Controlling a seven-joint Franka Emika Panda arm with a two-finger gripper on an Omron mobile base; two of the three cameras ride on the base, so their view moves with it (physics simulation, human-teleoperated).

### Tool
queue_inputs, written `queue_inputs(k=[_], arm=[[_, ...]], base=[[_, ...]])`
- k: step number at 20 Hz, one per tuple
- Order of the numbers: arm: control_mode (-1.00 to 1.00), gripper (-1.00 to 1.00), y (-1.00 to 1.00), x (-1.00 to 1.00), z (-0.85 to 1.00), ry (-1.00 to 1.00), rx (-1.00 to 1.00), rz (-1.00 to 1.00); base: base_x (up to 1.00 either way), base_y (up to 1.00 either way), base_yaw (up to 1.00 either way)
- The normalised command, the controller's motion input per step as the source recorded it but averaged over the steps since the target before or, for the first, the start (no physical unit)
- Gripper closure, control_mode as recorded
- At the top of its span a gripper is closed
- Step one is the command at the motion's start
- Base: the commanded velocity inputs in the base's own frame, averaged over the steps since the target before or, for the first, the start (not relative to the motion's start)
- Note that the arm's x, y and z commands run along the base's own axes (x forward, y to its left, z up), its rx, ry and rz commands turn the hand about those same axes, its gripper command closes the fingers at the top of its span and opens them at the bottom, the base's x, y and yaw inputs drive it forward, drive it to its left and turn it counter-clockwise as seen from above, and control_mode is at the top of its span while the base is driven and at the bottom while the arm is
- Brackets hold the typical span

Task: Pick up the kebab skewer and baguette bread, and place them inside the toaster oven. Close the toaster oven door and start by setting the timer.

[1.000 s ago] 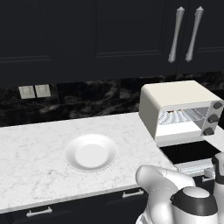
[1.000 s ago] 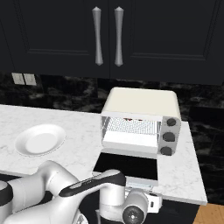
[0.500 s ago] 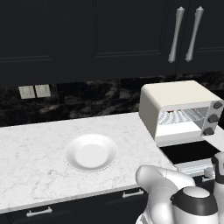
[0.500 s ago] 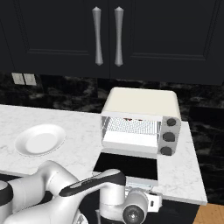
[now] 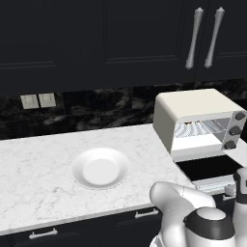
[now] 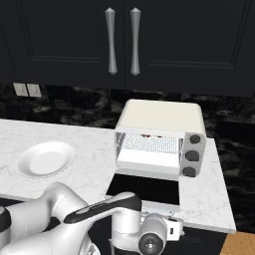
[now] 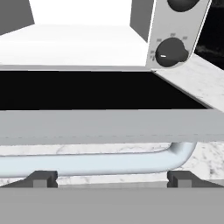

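Robot arm: smooth, glossy white rounded link shells with dark grey to black joint bands between them. One long link carries a black elongated inlay along its upper face. Behind the end effector (image 7: 112, 178), a white cylindrical wrist ends in a round dark cap with a pale centre. The fingertips (image 7: 43, 178) of the end effector are small, dark grey, blocky.

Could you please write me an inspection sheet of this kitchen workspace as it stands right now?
Surface: white marble counter.
Job's things: toaster oven, its door folded down flat; red-brown bits on the rack, too small to name.
Clutter: white plate, bare.
Claw: open, tips both on the near side of the door handle, not gripping.
Cables: nothing seen.
Surroundings: dark cabinets, black stone backsplash, wall outlets.
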Motion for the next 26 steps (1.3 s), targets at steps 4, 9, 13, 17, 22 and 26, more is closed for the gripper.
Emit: queue_inputs(k=[4, 9, 13, 17, 22, 26], arm=[[-1.0, -1.0, 0.14, 0.06, 0.23, -0.01, 0.0, 0.0], [-1.0, -1.0, 0.11, 0.11, 0.04, 0.0, 0.0, 0.0], [-1.0, -1.0, -0.06, -0.05, -0.15, 0.0, 0.0, 0.0], [-1.0, -1.0, -0.2, -0.12, -0.18, 0.0, 0.0, 0.0], [-1.0, -1.0, -0.1, 0.0, -0.15, 0.0, 0.0, 0.0], [-1.0, -1.0, -0.01, 0.0, -0.11, 0.0, 0.0, 0.0]], base=[[0.0, 0.0, 0.0], [0.0, 0.0, 0.0], [0.0, 0.0, 0.0], [0.0, 0.0, 0.0], [0.0, 0.0, 0.0], [0.0, 0.0, 0.0]])
